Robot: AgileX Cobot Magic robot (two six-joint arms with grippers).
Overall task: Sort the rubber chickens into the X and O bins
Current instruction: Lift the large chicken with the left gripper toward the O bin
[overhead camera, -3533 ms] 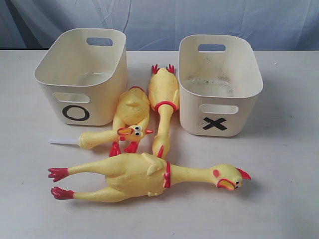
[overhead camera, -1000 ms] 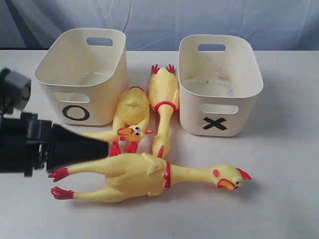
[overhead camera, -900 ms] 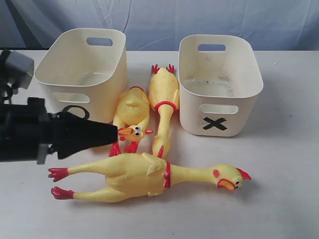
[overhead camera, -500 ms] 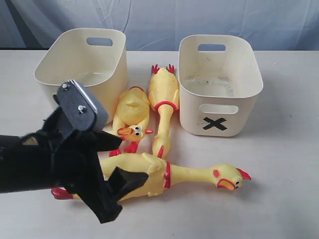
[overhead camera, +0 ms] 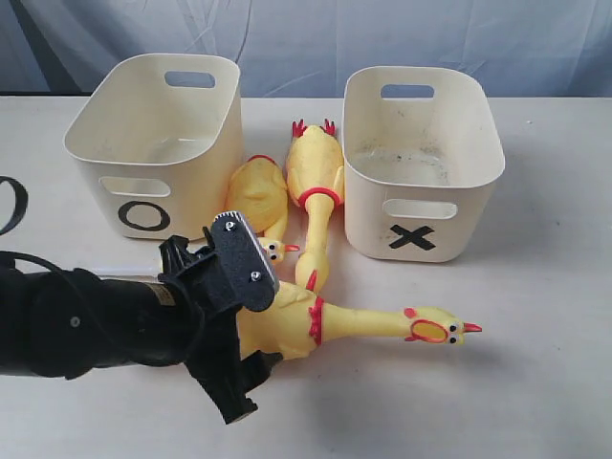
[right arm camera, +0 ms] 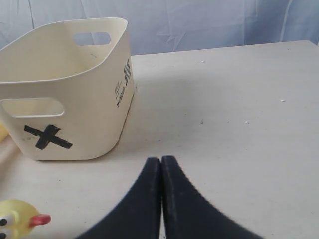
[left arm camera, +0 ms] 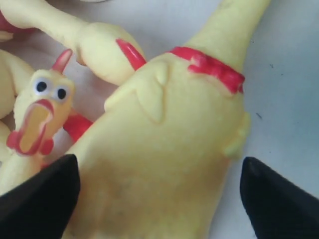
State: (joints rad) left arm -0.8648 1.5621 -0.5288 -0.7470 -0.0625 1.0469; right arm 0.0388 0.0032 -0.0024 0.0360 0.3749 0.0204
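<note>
The left arm point(overhead camera: 96, 330) lies across the near-left desk point(overhead camera: 535, 382), hiding the big chicken's point(overhead camera: 287, 320) legs and feet. The O bin point(overhead camera: 191, 182) stands far left and the X bin point(overhead camera: 459, 220) far right, with two smaller chickens point(overhead camera: 314, 167) between them. The left claw point(left arm camera: 159, 160) is spread apart astride the big chicken's body. The right claw point(right arm camera: 161, 159) is pressed together near the X bin. Since half a second ago, the big chicken has shifted and its beak now faces up.

Large chicken point(overhead camera: 344, 323) lying in front, mid-sized chicken point(overhead camera: 316, 170) and small chicken point(overhead camera: 258, 193) between O bin point(overhead camera: 196, 196) and X bin point(overhead camera: 368, 218)
</note>
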